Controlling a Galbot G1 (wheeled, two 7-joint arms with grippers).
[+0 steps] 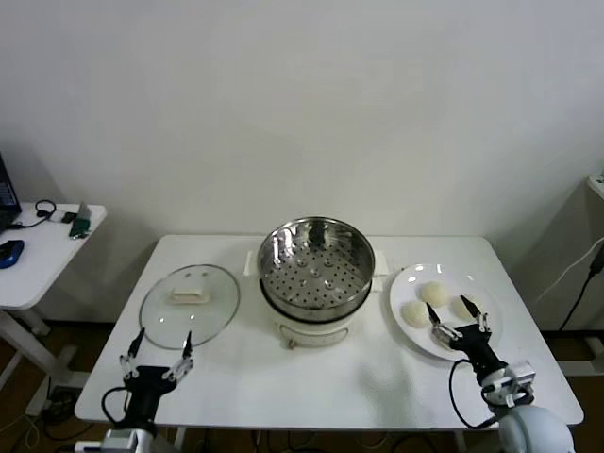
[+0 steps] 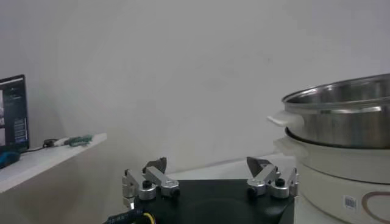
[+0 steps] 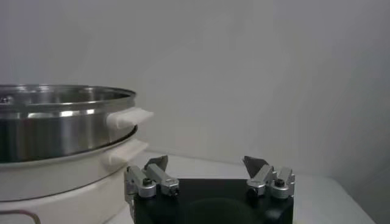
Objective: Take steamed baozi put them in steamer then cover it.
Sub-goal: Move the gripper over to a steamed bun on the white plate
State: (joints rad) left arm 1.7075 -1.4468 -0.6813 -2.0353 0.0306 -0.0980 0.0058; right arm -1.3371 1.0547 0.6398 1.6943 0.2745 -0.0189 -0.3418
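At the far left of the head view we see a small side table (image 1: 47, 247) with cables and a few small items on it, standing apart from the white tabletop (image 1: 283, 377).

Moving right, at the lower left of the frame, we find the left claw (image 1: 157, 356) high over the near edge of the tabletop, its two fingers spread wide with nothing between them. In the left wrist view the same claw (image 2: 208, 172) shows both tips well apart, holding nothing. Just beyond it the round glass lid (image 1: 190, 304) lies flat on the tabletop, its pale handle facing up.

At the centre of the frame we come to the steamer (image 1: 316, 267), a shiny steel basket on a white cooker base (image 1: 311, 330). We can see its perforated floor, and no bun lies in it. It is uncovered.

To the right sits a white plate (image 1: 415, 335), near the steamer but not touching it. We count four steamed baozi (image 1: 433, 293) on it, close together.

At the lower right of the frame the right claw (image 1: 459, 319) hangs over the plate by the nearest buns, fingers spread wide and gripping nothing. The right wrist view shows that claw (image 3: 207, 172) equally open, with the steamer's wall and white handle just beside it.
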